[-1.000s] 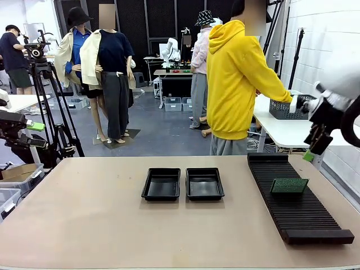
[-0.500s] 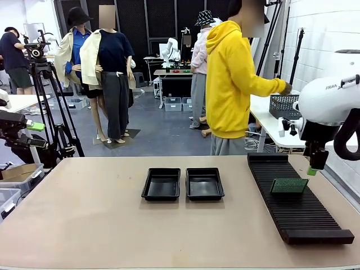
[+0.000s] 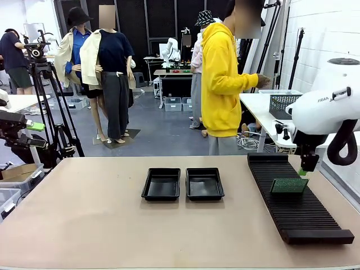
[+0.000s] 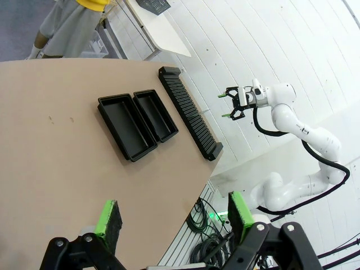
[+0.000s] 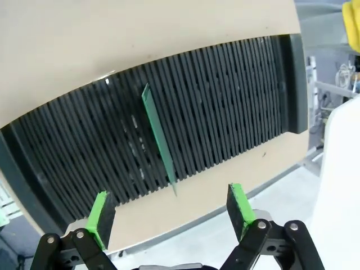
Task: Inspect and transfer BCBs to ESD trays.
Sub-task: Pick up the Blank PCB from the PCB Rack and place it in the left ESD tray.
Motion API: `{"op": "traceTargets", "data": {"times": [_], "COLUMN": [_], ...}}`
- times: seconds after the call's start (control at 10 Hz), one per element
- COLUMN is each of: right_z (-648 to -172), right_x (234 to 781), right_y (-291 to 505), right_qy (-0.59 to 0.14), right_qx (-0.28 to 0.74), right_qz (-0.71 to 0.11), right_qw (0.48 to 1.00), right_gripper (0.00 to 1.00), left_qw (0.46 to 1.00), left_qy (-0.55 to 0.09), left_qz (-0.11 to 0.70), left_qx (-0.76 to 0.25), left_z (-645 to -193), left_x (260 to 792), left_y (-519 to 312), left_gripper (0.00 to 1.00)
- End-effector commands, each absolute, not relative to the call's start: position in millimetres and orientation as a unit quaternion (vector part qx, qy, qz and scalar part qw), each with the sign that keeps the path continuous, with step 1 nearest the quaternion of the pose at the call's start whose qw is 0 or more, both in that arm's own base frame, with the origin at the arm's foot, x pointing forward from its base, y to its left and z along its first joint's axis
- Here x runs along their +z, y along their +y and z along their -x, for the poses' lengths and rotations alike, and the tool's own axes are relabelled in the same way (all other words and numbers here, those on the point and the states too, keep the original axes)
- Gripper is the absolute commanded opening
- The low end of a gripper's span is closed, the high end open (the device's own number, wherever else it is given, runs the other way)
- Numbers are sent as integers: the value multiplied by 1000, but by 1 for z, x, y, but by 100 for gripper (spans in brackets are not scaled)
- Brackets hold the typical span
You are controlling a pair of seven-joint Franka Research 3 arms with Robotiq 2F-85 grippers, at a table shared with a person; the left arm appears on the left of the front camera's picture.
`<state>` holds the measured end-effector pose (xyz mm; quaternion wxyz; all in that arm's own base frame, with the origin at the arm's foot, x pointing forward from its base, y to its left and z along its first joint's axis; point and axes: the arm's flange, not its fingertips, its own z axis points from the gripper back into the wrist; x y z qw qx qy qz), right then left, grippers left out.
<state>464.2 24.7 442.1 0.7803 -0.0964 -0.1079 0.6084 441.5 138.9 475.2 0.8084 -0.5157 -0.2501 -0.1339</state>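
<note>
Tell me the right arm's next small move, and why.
Probably lower the right gripper straight down until its open jaws straddle the green board, then close. The board stands on edge in the slotted rack, roughly lined up between the pads in the right wrist view, with the gripper hovering above it. Both black trays hold nothing yet.

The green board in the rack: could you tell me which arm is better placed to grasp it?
Probably right: the right gripper, open, hangs above the board in the rack; the left gripper is far off.
</note>
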Motion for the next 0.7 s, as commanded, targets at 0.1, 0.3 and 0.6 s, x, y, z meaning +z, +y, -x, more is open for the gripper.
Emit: {"op": "traceTargets", "data": {"times": [0.1, 0.3, 0.6], "right_z": [-471, -478, -483], "right_x": [413, 400, 391], "right_y": [26, 26, 26], "right_qy": [-115, -105, -93], "right_qx": [623, 629, 634], "right_qz": [94, 73, 53], "right_qw": [768, 767, 766], "right_gripper": [100, 100, 100], "left_qw": [810, 810, 810], "left_qy": [-247, -247, -247], "left_qz": [518, 518, 518], "left_qx": [-125, -125, -125], "left_z": [-441, -441, -441], "left_x": [477, 477, 477], "left_y": [139, 139, 139], "left_gripper": [100, 100, 100]}}
